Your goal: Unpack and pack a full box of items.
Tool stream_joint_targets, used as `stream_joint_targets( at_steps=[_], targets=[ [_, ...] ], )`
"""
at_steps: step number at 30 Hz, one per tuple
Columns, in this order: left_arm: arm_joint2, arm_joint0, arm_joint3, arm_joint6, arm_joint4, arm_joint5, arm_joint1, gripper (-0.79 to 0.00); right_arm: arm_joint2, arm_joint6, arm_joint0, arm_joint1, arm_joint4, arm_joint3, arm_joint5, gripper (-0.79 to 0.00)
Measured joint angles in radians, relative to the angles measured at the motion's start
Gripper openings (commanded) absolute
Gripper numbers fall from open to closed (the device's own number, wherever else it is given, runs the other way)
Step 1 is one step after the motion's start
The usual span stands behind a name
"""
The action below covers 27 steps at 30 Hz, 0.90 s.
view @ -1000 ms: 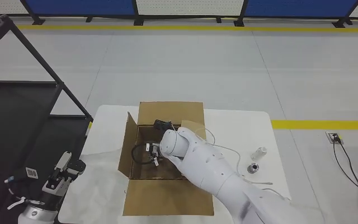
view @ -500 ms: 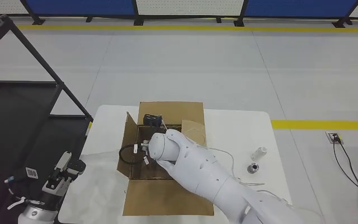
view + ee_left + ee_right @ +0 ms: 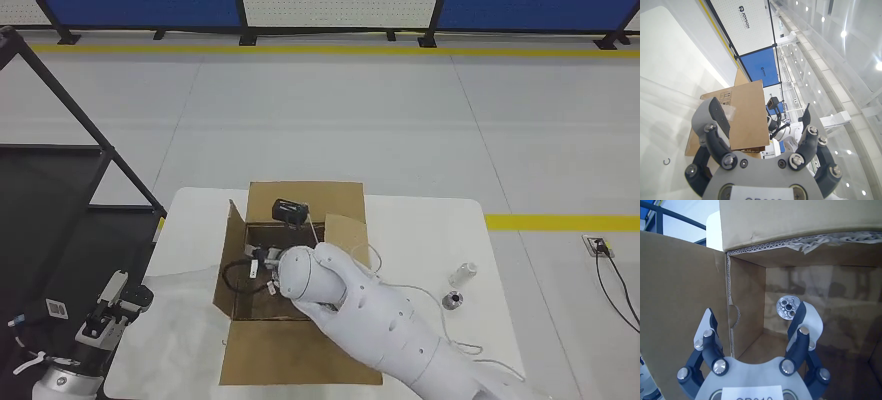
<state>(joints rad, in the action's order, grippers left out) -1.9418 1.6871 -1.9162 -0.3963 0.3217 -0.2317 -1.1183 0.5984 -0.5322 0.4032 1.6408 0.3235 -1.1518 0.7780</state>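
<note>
right gripper (image 3: 262, 270) is above the open cardboard box (image 3: 300, 195), at its opening, mostly tucked under its own white arm. a black cable (image 3: 230, 274) loops just beside it by the box wall. well away from the gripper, out on the white table (image 3: 420, 218), a small clear bottle (image 3: 462, 272) and a metal disc (image 3: 453, 299) sit near each other.
</note>
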Motion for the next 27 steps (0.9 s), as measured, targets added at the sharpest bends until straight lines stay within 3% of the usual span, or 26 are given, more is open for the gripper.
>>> stream_joint_targets(
  at_steps=[12, 27],
  targets=[
    [0.0, 0.0, 0.0, 0.0, 0.0, 0.0, 0.0, 0.0, 0.123, -0.013, 0.274, -0.124, 0.337, -0.419, 0.153, 0.0],
    [0.0, 0.0, 0.0, 0.0, 0.0, 0.0, 0.0, 0.0, 0.348, 0.184, 0.615, -0.189, 0.532, -0.767, 0.078, 0.0]
  ],
)
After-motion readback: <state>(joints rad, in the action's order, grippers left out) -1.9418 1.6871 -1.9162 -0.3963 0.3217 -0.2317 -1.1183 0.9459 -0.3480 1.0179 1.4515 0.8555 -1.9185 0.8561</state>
